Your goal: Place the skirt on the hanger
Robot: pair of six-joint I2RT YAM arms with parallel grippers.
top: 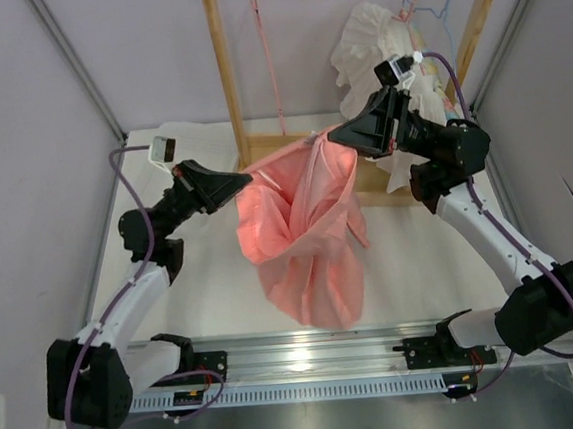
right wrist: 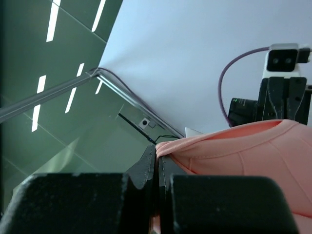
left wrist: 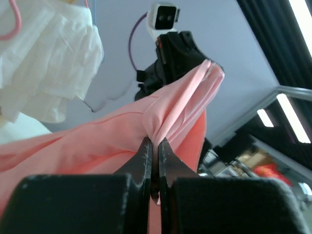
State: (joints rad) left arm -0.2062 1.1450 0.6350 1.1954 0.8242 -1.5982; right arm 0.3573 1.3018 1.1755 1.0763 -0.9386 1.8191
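1. Tool state. My left gripper (top: 246, 179) is clamped on a bunched fold of the skirt (top: 303, 235). In the left wrist view both fingers pinch the cloth with no gap between them. My right gripper (top: 340, 136) is clamped the same way on the top edge at the opposite side.

2. Location. The skirt hangs between the two grippers, above the table (top: 202, 282) and in front of the wooden rack (top: 222, 70). Its top edge is stretched between the two pinch points, and the rest drapes down in loose folds. The hanger (top: 271, 70) hangs by its long hook from the rack's rail, with its lower end behind the skirt, clear of its top edge. The frame does not sit inside the opening.

3. Handling. I judge the cloth light, soft and limp, so it holds no shape of its own and sags wherever it is unsupported. I grip it at the top edge, one point per side. Pulling the arms apart hard may slip the thin fabric out of a pinch. The wire hanger looks light and is likely to swing on contact. The white ruffled garment (top: 371, 36) hangs just beside my right arm and could snag.
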